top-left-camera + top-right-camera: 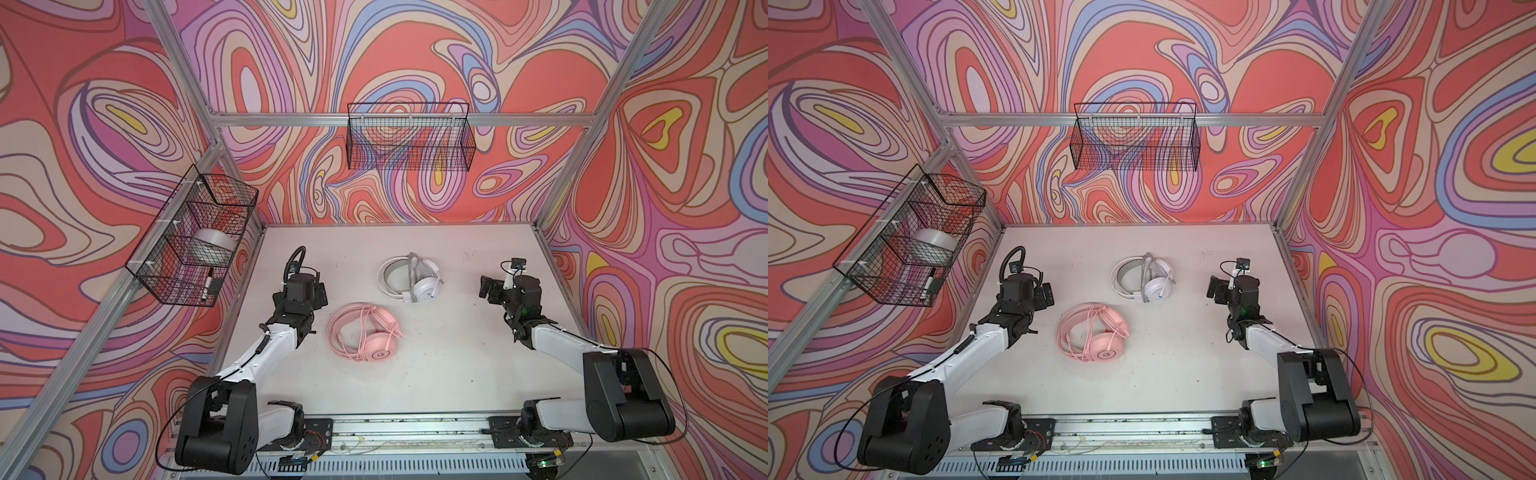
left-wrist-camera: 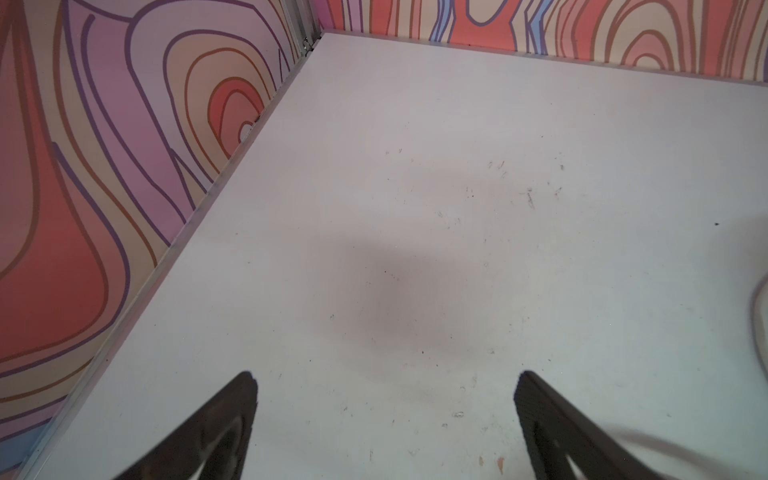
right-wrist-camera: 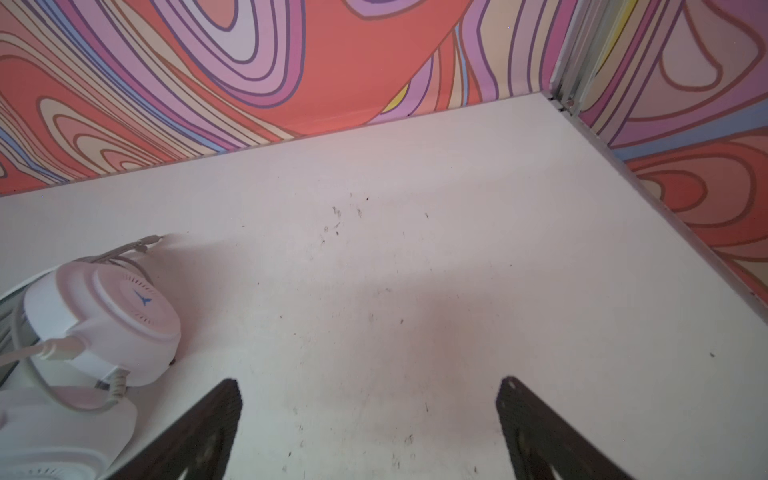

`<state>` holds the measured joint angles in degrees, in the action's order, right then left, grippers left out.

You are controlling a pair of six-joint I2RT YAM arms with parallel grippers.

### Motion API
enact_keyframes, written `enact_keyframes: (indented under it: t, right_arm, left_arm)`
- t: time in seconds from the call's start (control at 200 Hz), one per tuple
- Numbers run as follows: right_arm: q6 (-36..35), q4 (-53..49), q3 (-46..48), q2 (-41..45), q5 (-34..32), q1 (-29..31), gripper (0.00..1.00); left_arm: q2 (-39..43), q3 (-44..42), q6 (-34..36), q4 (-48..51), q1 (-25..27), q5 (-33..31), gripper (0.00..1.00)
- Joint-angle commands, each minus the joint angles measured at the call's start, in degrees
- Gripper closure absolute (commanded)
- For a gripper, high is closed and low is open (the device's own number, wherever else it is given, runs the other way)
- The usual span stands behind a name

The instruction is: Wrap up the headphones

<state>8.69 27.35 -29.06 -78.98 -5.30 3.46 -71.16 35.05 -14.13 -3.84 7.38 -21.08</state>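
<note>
Both headphones lie on the white table (image 1: 436, 374) with their cables wound around them. The pink headphones (image 1: 378, 353) (image 1: 1106, 353) lie near the middle. The white headphones (image 1: 426, 289) (image 1: 1158, 289) lie farther back, and the right wrist view shows an earcup (image 3: 99, 320) with grey cable. My left gripper (image 1: 321, 293) (image 1: 1045, 294) (image 2: 386, 376) hovers left of the pink pair, open and empty. My right gripper (image 1: 487, 289) (image 1: 1216, 291) (image 3: 370, 382) hovers right of the white pair, open and empty. Neither gripper touches anything.
A black wire basket (image 1: 195, 241) hangs on the left wall with a white tape roll (image 1: 214, 245) and a marker inside. Another wire basket (image 1: 409, 137) hangs on the back wall. Aluminium frame posts and patterned walls close in the table on three sides.
</note>
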Motion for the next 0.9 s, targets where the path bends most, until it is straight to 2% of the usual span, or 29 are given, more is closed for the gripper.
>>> enact_keyframes:
  t: [0.0,0.115,0.205,0.326,0.396,0.566,0.701,0.766,0.897]
  right_arm:
    - [-2.9,13.1,3.4,-2.6,-5.9,-0.2,0.01]
    - [-4.2,19.9,5.6,-5.9,-8.3,-0.2,0.02]
    - [-5.1,25.6,7.1,-8.3,-9.9,-0.2,0.01]
    - [-6.5,30.3,7.3,-11.2,-9.8,-0.3,0.02]
    - [-6.5,32.5,7.1,-14.0,-9.3,-0.5,0.02]
    - [-6.7,38.3,7.5,-19.4,-9.4,-0.6,0.01]
    - [-6.6,36.4,6.9,-19.1,-9.4,-0.5,0.01]
    - [-6.7,35.9,6.4,-19.3,-9.6,-0.5,0.02]
    - [-6.7,29.5,3.1,-19.4,-8.8,-0.6,0.02]
  left_arm:
    - [-0.6,-1.8,1.0,-7.8,-0.8,-1.0,0.0]
    - [-1.3,-5.0,2.6,-16.2,-1.1,-0.3,0.0]
    - [-2.3,-10.6,3.5,-24.7,-1.4,-1.5,0.0]
    - [-4.5,-13.6,4.4,-31.8,-1.9,-1.7,0.0]
    - [-4.5,-12.4,4.6,-29.2,-2.0,-1.3,0.0]
    - [-8.4,-12.8,10.3,-37.8,-2.7,-2.1,0.0]
    - [-13.0,-13.5,10.1,-44.1,-4.5,1.7,0.0]
    - [-12.7,-12.6,10.2,-41.3,-4.6,3.8,0.0]
    - [-14.2,-12.2,11.2,-42.4,-4.8,6.9,0.0]
